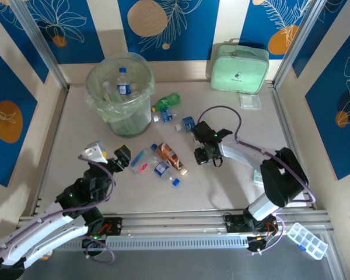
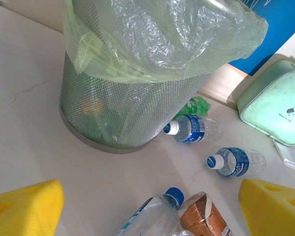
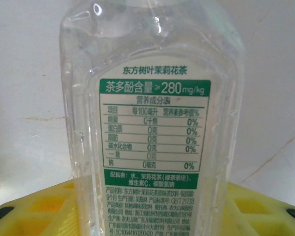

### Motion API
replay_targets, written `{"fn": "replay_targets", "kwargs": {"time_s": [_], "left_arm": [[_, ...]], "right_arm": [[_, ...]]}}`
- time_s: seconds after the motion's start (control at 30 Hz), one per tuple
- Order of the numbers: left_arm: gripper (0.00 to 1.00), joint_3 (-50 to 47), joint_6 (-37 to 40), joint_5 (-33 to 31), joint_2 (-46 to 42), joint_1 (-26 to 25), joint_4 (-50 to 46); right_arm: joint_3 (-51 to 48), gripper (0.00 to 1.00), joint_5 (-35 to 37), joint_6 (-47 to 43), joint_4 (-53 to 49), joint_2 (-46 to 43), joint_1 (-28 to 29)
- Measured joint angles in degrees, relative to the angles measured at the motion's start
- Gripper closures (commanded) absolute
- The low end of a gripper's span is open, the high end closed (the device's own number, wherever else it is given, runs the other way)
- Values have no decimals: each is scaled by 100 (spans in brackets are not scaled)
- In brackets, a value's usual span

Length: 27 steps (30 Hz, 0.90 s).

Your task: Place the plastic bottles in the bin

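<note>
A: Where's the bottle now?

B: The right gripper (image 1: 202, 155) is clenched on a clear bottle (image 3: 152, 123), just right of the loose bottles (image 1: 163, 160) mid-table. The bin (image 1: 123, 119) stands at the far left.

A: How will it handle?

B: It looks empty, so light, I'd judge. The walls are thin, smooth and slippery, and likely to dent. Grip the flat labelled sides, gently.

A: And the left gripper (image 2: 150, 209)?

B: Released, with its yellow fingers (image 2: 24, 206) wide apart and nothing held. For the loose bottles, take the body, not the cap.
</note>
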Motion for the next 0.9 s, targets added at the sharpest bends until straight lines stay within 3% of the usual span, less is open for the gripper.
{"fn": "replay_targets", "kwargs": {"time_s": [0.17,0.33,0.63,0.9], "left_arm": [[5,-15,442,184,-111,0,251],[7,-22,979,925,17,0,721],[9,-127,1180,3373,706,63,2159],[3,-612,24,6028,3126,876,5014]], "right_arm": [[-201,57,-173,-4,297,-1294,201],[-697,57,-1064,-4,1283,-2559,439],[-1759,57,-3147,339,3429,-3104,542],[-2444,56,-4251,848,4782,-3108,201]]}}
